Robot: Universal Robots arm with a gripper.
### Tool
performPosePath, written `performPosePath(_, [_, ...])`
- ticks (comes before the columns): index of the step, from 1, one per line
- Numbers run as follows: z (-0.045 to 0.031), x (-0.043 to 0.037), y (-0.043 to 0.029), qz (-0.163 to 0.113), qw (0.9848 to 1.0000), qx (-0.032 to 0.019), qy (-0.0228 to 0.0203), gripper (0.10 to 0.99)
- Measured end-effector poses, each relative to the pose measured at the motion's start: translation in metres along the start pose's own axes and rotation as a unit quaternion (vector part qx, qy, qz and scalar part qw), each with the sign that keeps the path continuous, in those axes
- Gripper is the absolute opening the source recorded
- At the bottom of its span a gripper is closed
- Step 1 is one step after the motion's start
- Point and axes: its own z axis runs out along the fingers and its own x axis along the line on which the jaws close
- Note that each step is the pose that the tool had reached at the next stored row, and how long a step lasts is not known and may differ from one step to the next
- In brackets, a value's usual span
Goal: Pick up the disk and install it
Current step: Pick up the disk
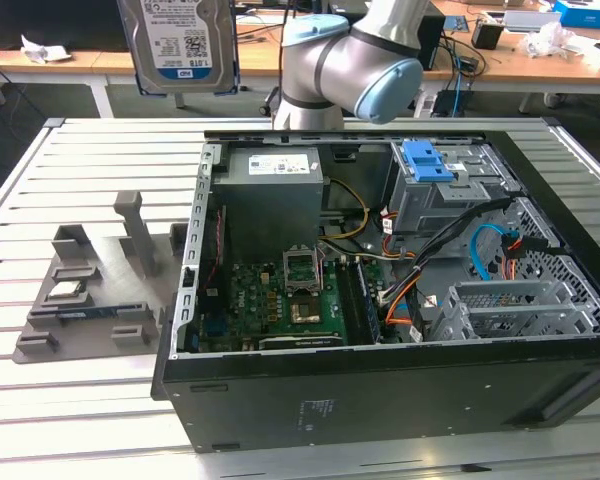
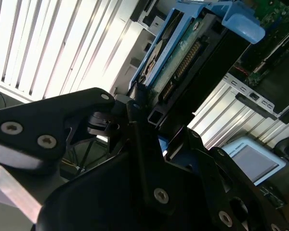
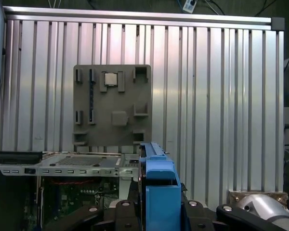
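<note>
One claw [image 2: 145,108] clamping disk [image 1: 178,45], label [image 1: 185,35] exterior view

Dull silver metal on the disk [image 1: 177,45], under a white paper label, edged in smooth blue plastic. Ribbed, bright aluminium for the table [image 1: 80,160]. Matt grey plastic for the fixture tray [image 1: 85,300]. Matt black sheet metal round the computer case [image 1: 380,410]. Matt black on the gripper [image 2: 147,108].
</note>
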Motion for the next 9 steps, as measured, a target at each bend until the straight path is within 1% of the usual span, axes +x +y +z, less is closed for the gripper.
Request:
performPosePath(5, [-0.0006, 0.0004, -0.0151, 0.0, 1.0, 0.0001, 0.0, 0.365])
performPosePath(8, [-0.0016, 0.0008, -0.0349, 0.0, 1.0, 0.0, 0.0, 0.365])
performPosePath(9, [-0.0018, 0.0009, -0.0389, 0.0, 1.0, 0.0, 0.0, 0.365])
